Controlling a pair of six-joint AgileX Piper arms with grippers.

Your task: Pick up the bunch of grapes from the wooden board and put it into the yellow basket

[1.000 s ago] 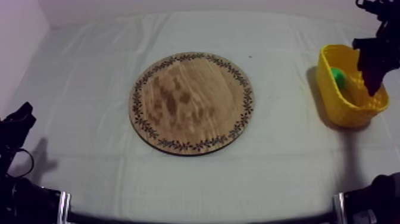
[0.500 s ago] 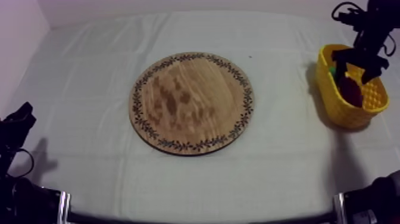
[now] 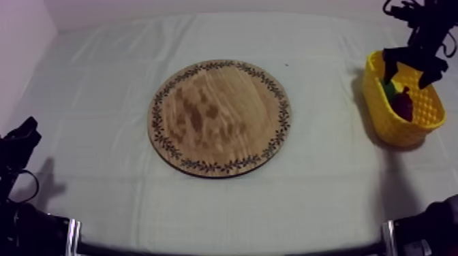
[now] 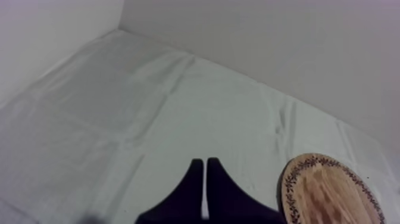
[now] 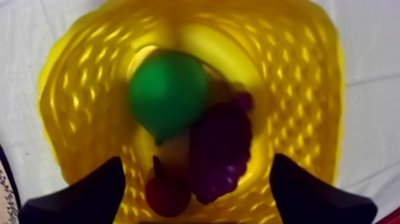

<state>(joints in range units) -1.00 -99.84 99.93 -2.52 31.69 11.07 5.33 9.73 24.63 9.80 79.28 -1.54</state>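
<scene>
Grapes in basket; right pincer (image 3: 407, 77) spread above it.
The bunch of grapes (image 5: 220, 152) lies inside the yellow basket (image 3: 382, 109) at the bench's right side, touching a green pear (image 5: 169, 95) and a small red fruit (image 5: 166, 193). Right pincer hangs over the basket, fingers wide apart, gripping nothing. Wooden board (image 3: 218, 117) sits mid-bench. Left pincer (image 4: 205, 173) rests low at the left, fingers pressed together.

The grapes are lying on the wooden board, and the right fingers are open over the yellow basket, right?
Not quite. The grapes are not on the wooden board; they lie inside the yellow basket, as the right wrist view shows. The right fingers are open over the basket, just as you said.
</scene>
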